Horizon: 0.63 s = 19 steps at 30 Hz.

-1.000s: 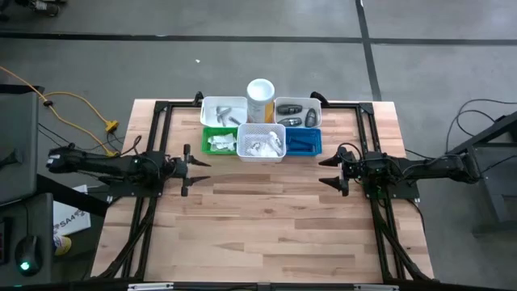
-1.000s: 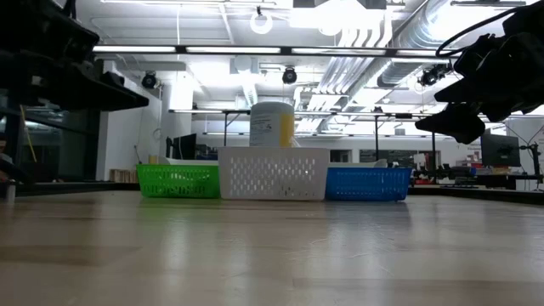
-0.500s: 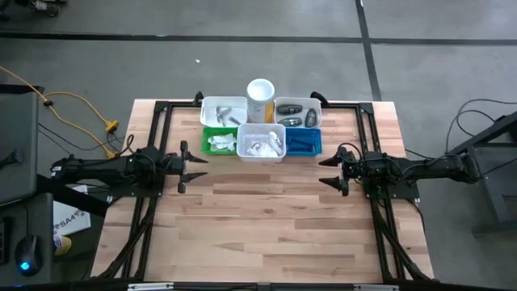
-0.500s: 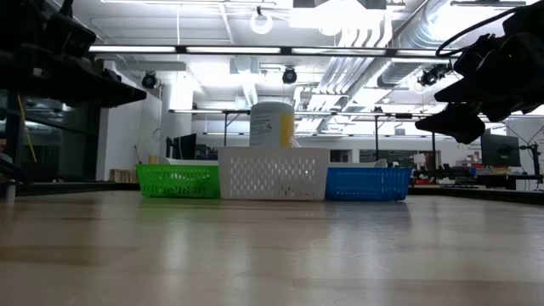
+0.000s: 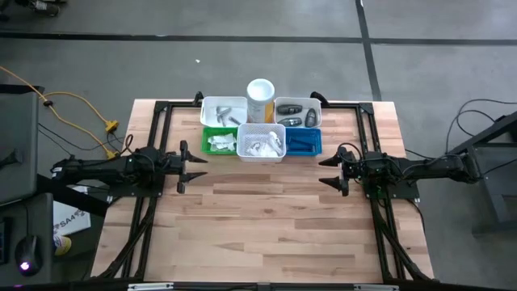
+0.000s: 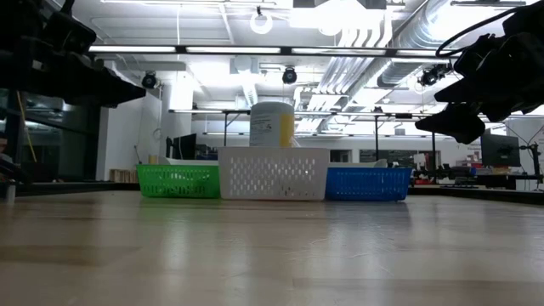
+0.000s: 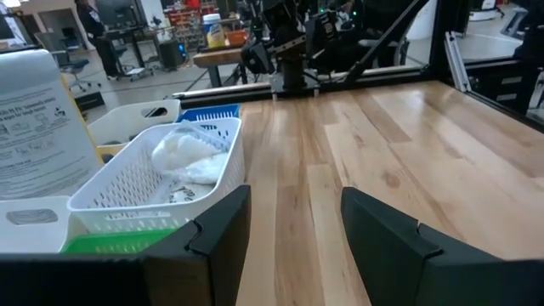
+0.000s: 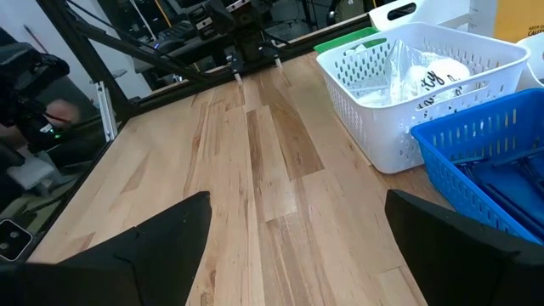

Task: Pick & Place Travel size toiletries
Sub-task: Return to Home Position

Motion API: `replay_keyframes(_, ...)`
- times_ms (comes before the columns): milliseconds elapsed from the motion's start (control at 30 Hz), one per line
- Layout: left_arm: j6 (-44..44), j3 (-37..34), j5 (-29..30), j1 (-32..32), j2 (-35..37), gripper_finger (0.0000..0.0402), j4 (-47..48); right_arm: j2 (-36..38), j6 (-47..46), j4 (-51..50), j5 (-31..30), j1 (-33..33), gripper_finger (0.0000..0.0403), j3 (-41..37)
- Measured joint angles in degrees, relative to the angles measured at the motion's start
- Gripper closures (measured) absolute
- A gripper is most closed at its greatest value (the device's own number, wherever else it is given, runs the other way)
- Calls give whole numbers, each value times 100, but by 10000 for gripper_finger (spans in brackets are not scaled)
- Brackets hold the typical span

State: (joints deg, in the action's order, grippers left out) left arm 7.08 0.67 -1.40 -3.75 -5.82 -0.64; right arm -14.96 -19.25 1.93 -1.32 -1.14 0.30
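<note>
1. Toiletries (image 5: 262, 147) fill neither gripper: left gripper (image 5: 187, 166) and right gripper (image 5: 333, 170) both gape empty.
2. Two arms stretch level, facing inward over the table (image 5: 266, 226) sides.
3. Beyond, five bins (image 5: 261, 126) hold the toiletries; one cylinder (image 5: 260, 95) stands among them.

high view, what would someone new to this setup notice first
The eye lands on the bright row at the table's far middle: a green bin, a white bin full of crinkly packets and a blue bin, with a tall white cylinder behind. Next come the two dark arms mirrored at the sides, left pincer and right pincer both open and holding nothing.
</note>
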Motion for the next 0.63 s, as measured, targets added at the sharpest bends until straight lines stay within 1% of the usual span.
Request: replay_keyframes(633,17,2,73,0,-2,218,15,0,-2,0,0,1,57,-1)
